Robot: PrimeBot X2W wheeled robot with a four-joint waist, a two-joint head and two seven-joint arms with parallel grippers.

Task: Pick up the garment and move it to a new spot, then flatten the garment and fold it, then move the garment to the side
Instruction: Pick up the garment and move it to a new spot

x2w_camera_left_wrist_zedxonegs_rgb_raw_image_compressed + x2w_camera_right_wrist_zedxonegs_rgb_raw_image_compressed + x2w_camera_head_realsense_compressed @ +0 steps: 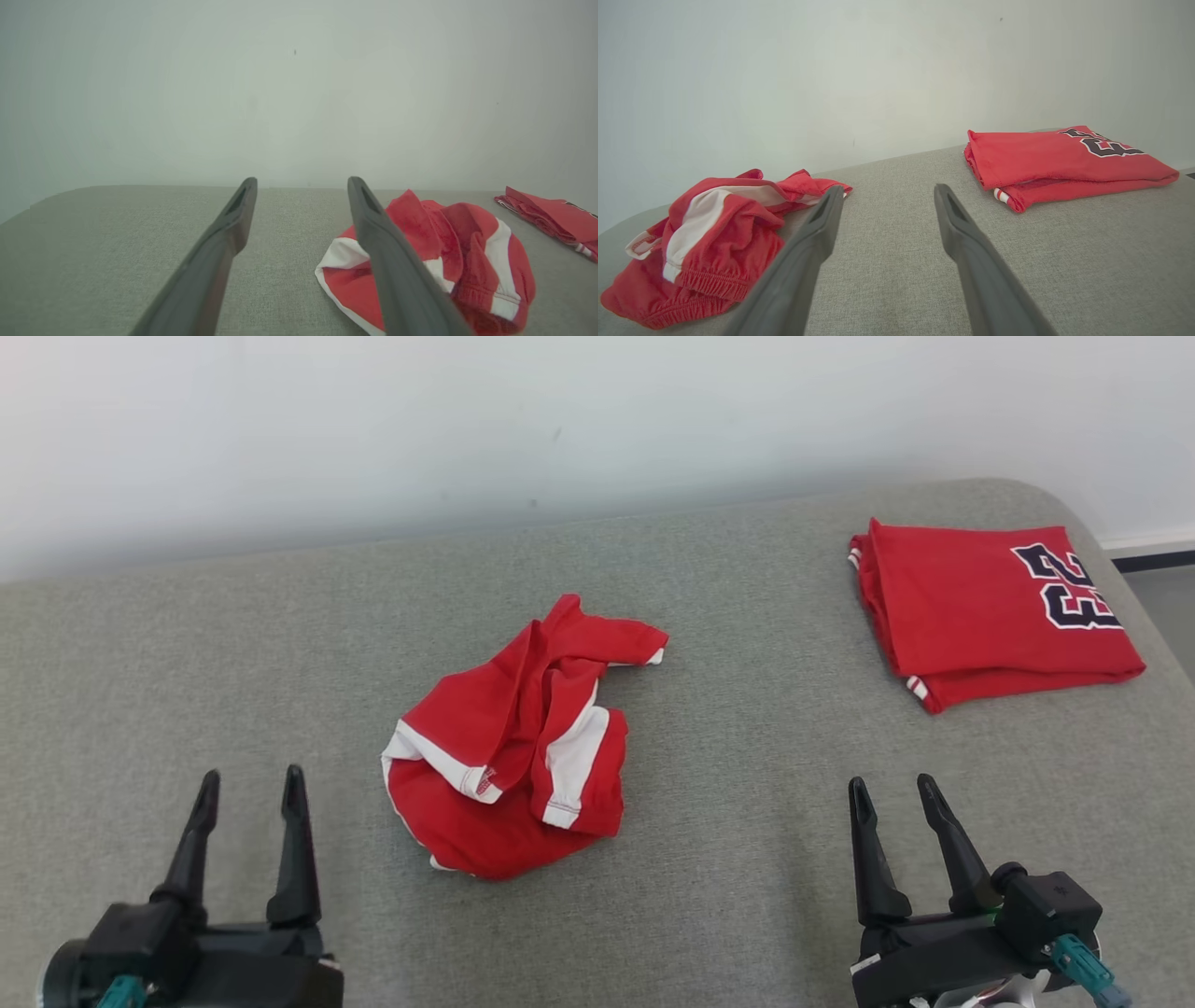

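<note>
the left fingers point(297, 840) are wide apart and hold nothing. the right fingers point(873, 859) are wide apart too, and they hold nothing. both sit at the near edge of the grey cloth top point(187, 663), pointing away. the red and white garment point(504, 747) lies in a crumpled heap in the middle, between the two sets of fingers and a bit farther off. a folded red shirt point(980, 607) with a dark number lies far off on the right. a pale wall point(467, 429) stands behind.
</note>
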